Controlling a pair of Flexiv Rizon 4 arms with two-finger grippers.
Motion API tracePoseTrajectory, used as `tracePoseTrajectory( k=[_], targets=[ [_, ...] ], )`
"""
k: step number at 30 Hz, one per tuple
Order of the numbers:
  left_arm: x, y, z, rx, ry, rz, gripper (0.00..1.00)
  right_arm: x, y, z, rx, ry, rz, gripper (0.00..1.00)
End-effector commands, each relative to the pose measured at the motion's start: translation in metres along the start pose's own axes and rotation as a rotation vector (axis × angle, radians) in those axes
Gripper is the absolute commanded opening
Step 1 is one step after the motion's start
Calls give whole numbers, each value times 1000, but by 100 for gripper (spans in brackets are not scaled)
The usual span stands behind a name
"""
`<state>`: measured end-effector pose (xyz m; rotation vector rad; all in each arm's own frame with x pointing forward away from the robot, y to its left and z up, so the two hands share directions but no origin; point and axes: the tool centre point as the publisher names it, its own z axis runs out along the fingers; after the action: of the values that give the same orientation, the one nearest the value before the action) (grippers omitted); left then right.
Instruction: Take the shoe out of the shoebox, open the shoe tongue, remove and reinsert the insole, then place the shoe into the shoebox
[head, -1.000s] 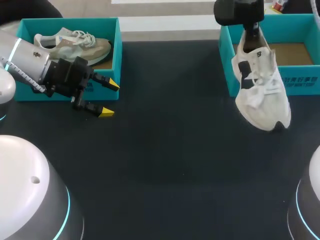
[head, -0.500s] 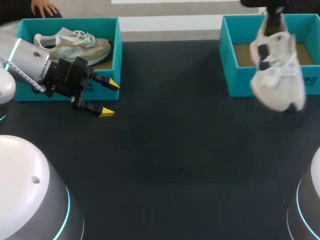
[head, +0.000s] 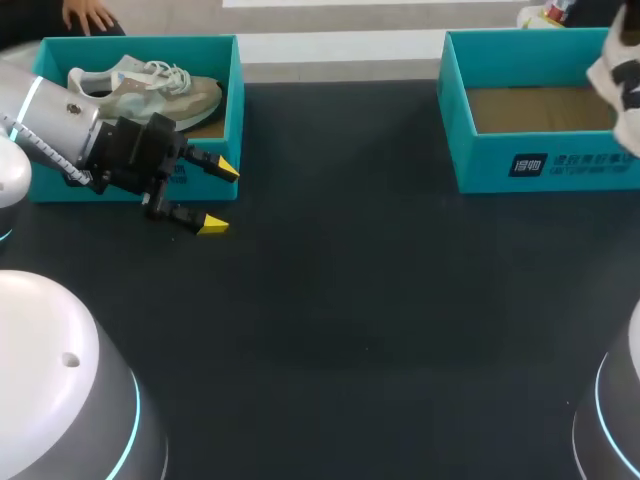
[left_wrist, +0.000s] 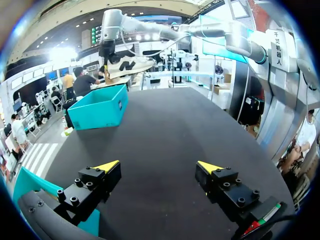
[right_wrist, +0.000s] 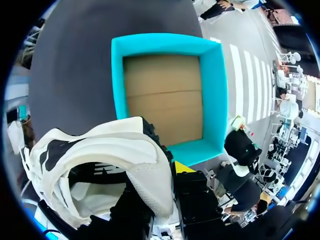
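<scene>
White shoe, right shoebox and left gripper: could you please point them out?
white shoe (right_wrist: 112, 145): right wrist view, its white upper.
right shoebox (head: 482, 165): head view, its front wall.
left gripper (head: 220, 198): head view, midway between its yellow tips.

A white shoe (head: 622, 85) with black side markings hangs in the air above the right end of an open teal shoebox (head: 540, 172). The shoebox stands on the dark surface (head: 350, 300), its brown cardboard floor showing.
</scene>
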<state>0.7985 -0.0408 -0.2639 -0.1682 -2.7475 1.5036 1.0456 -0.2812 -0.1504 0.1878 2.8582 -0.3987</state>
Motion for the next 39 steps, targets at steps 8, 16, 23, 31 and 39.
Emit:
tracePoseTrajectory(
  k=[8, 16, 23, 31, 39],
  targets=[
    [0, 0, 0, -3, 2, 0, 100, -25, -16, 15, -18, 36, 2, 0],
    [0, 0, 0, -3, 2, 0, 100, -21, -23, 12, 19, 71, 391, 0],
    [0, 0, 0, -3, 2, 0, 100, -3, -37, 7, 174, 118, 1128, 0],
    [0, 0, 0, -3, 2, 0, 100, 11, -43, 1, 379, 265, 1530, 0],
    [0, 0, 0, -3, 2, 0, 100, 11, -43, 1, 379, 265, 1530, 0]
  ],
)
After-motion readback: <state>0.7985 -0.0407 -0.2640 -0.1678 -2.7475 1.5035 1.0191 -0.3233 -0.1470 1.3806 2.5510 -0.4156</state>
